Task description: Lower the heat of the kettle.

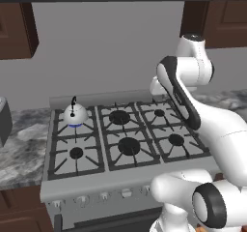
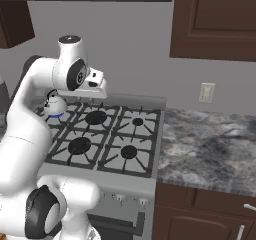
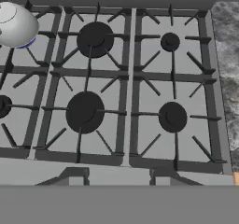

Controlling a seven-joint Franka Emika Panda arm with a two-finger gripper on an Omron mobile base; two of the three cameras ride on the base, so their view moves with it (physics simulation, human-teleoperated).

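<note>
The kettle (image 1: 75, 115) sat on the stove's (image 1: 126, 179) back-left burner, a bluish glow at its base, while the gripper (image 2: 98, 85) hung high above the grates — whether its fingers were spread or together could not be told. The knobs (image 1: 103, 195) lined the front edge, well apart from the hand; picking the wrong one would leave the kettle's flame unchanged.

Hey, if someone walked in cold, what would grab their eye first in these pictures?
Probably the big white arm rising over the six-burner gas stove. Next, the small white kettle on the stove's back left burner, and the grey marbled counter to the stove's right.
</note>
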